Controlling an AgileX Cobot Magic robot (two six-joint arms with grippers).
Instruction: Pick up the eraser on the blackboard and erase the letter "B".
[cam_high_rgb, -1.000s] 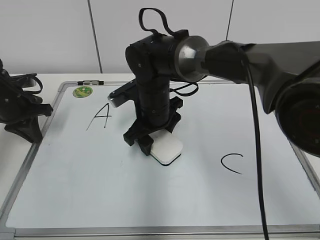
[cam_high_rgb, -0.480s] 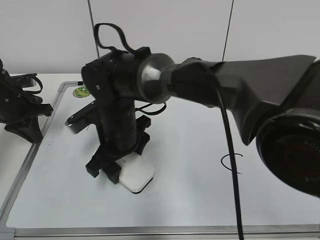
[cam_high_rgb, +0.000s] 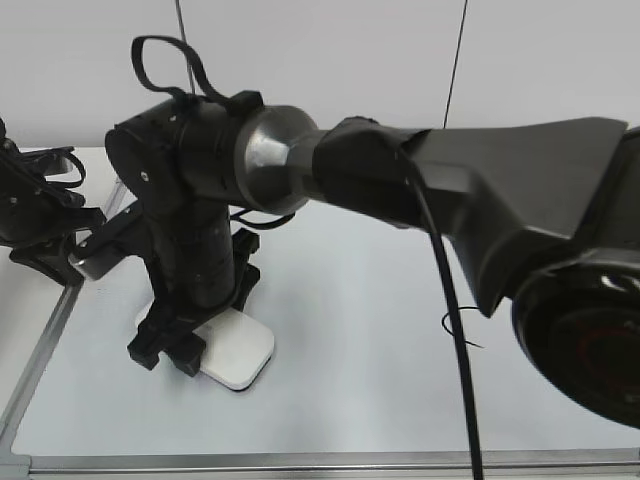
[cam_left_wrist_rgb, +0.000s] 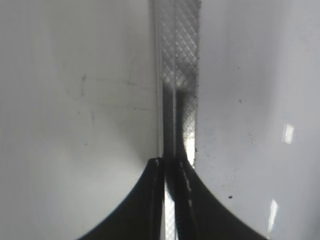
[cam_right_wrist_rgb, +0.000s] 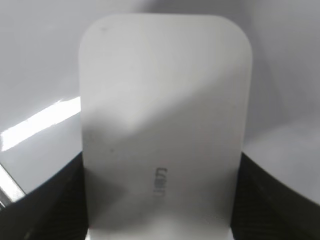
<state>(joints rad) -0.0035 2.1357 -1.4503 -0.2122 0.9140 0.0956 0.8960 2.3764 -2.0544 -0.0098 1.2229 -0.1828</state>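
The white eraser (cam_high_rgb: 243, 352) lies flat on the blackboard (cam_high_rgb: 380, 290), near its front left. My right gripper (cam_high_rgb: 185, 350) reaches across from the right and is shut on it. In the right wrist view the eraser (cam_right_wrist_rgb: 165, 115) fills the frame, with grey lettering on top, and sits between the two dark fingers of the gripper (cam_right_wrist_rgb: 160, 215). No letter "B" is visible on the board. My left gripper (cam_high_rgb: 50, 250) rests at the board's left edge. Its jaws (cam_left_wrist_rgb: 170, 162) are shut and empty over the grey frame (cam_left_wrist_rgb: 177, 60).
Part of the black "C" (cam_high_rgb: 462, 335) shows at the right, behind a black cable (cam_high_rgb: 450, 300). The big right arm (cam_high_rgb: 450, 190) spans the board and hides the "A" and the back left corner. The board's front frame (cam_high_rgb: 300, 462) runs along the bottom.
My right gripper has slid the eraser leftward and toward the front of the board. The arm now covers the "A" and the green sticker. The left arm has not moved.
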